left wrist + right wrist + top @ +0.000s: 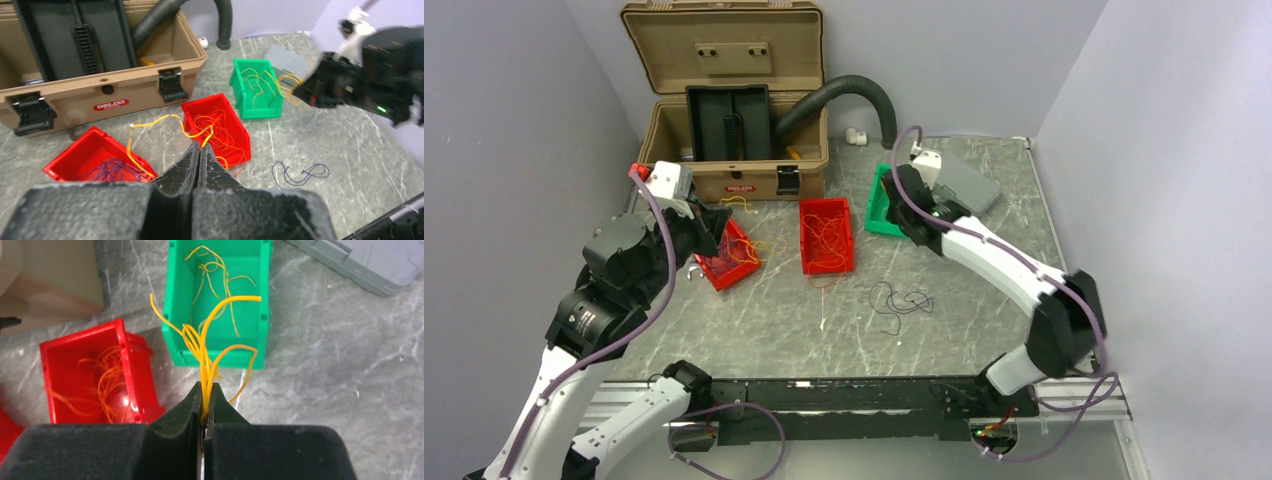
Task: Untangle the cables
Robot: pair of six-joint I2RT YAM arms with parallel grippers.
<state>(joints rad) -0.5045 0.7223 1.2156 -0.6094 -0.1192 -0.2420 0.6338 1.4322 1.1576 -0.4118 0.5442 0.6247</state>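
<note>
Looks roughly half sorted, with right gripper (pixel 205 387) pinching yellow cables (pixel 204 352) over the green bin (pixel 172 315), left gripper (pixel 199 147) pinching an orange cable (pixel 165 117) by the red bins (pixel 828 267), dark loops (pixel 899 300) loose on the table (pixel 774 320).

Bright, even light, faint shadows, soft blur at near edges

Left gripper (pixel 199 148) pinches an orange cable (pixel 150 120) arching beside a red bin (pixel 85 150).
</note>
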